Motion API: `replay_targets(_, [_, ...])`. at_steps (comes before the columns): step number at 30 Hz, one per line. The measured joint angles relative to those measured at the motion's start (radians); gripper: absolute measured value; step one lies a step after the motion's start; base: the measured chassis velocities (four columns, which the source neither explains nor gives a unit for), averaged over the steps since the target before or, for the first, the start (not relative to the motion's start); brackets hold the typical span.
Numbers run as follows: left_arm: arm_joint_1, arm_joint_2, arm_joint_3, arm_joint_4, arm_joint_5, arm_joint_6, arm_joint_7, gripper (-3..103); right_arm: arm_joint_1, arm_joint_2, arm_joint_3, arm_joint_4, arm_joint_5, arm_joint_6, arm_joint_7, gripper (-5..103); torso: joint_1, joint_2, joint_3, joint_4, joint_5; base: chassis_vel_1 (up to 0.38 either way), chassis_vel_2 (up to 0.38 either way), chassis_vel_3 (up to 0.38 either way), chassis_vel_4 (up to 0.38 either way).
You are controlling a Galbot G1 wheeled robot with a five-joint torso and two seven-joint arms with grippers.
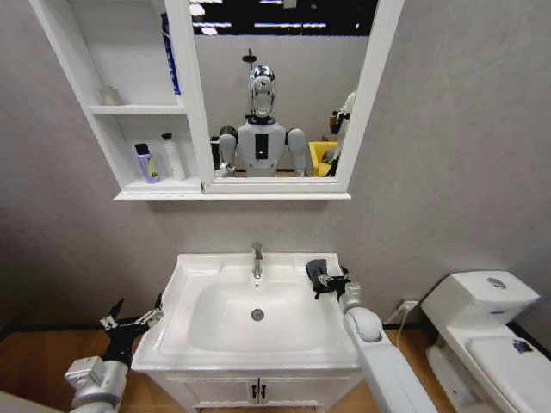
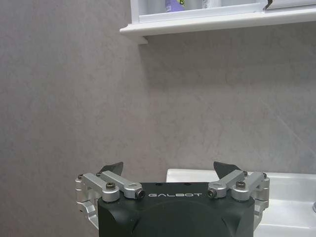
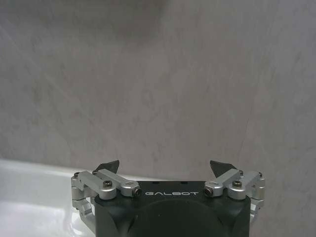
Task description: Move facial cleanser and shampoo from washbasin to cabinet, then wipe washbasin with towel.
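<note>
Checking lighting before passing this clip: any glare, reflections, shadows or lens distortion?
Head view: the mirror reflects the robot and ceiling lights, the cabinet edges splay from lens distortion, the washbasin is evenly lit. Left wrist view: shadow under the cabinet ledge, above the open left gripper. Right wrist view: the washbasin blows out white beside the open right gripper.

Washbasin: glossy white ceramic. Tap: polished chrome metal. Wall: matt grey, faintly mottled. Floor: wood-grain finish.
</note>
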Motion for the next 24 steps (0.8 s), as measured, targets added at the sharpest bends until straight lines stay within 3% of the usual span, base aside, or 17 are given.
replay_targets(3, [0.000,0.000,0.000,0.000,0.000,0.000,0.000,100,-0.212,0.035,0.020,0.280,-0.030,-0.079,0.073,100,0.000,0.000,0.000,-0.0005,0.0006,0.000,0.000,0.000,0.000])
replay_targets(4, [0.000,0.000,0.000,0.000,0.000,0.000,0.000,100,-0.212,0.035,0.020,0.280,-0.030,-0.079,0.073,100,0.000,0.000,0.000,-0.0005,0.0006,0.000,0.000,0.000,0.000])
replay_targets(6, [0.000,0.000,0.000,0.000,0.000,0.000,0.000,100,-0.366,0.082,0.023,0.446,-0.091,-0.109,0.125,100,-0.001,0.000,0.000,-0.0006,0.0002,0.000,0.000,0.000,0.000])
replay_targets(10, [0.000,0.000,0.000,0.000,0.000,0.000,0.000,100,-0.532,0.135,0.032,0.565,-0.194,-0.067,0.161,100,-0.001,0.000,0.000,-0.0006,0.0003,0.000,0.000,0.000,0.000])
replay_targets(17, [0.000,0.000,0.000,0.000,0.000,0.000,0.000,100,-0.657,0.129,0.015,0.670,-0.232,-0.041,0.239,100,0.000,0.000,0.000,0.0001,0.0004,0.051,-0.062,-0.063,0.058])
replay_targets(24, [0.000,0.000,0.000,0.000,0.000,0.000,0.000,100,-0.674,0.144,-0.014,0.698,-0.257,-0.056,0.246,100,0.000,0.000,0.000,-0.0006,0.0010,0.179,-0.189,-0.169,0.167])
